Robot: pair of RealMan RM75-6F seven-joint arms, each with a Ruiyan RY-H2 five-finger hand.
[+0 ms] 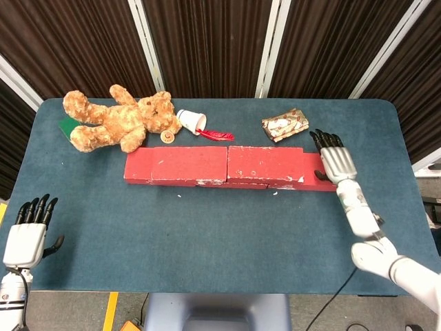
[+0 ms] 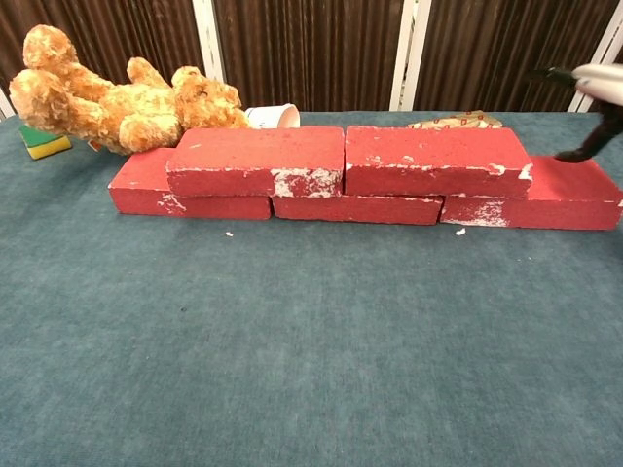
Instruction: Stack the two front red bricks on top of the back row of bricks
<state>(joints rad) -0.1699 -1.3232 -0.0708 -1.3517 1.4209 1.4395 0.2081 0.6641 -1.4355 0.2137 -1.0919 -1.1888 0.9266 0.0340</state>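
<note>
At mid-right of the head view, right hand (image 1: 335,163) hovers w/ fingers apart, holding nothing, just beside the two stacked bricks (image 1: 227,163) atop the back row (image 2: 531,206), so lift straight off w/o nudging them.

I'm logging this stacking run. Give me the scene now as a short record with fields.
top bricks: left upper brick and right upper brick lie end to end on the bottom row
right hand: fingers spread, over the row's right end, holding nothing
left hand: open, at the table's near left edge
behind row: teddy bear, paper cup
</note>
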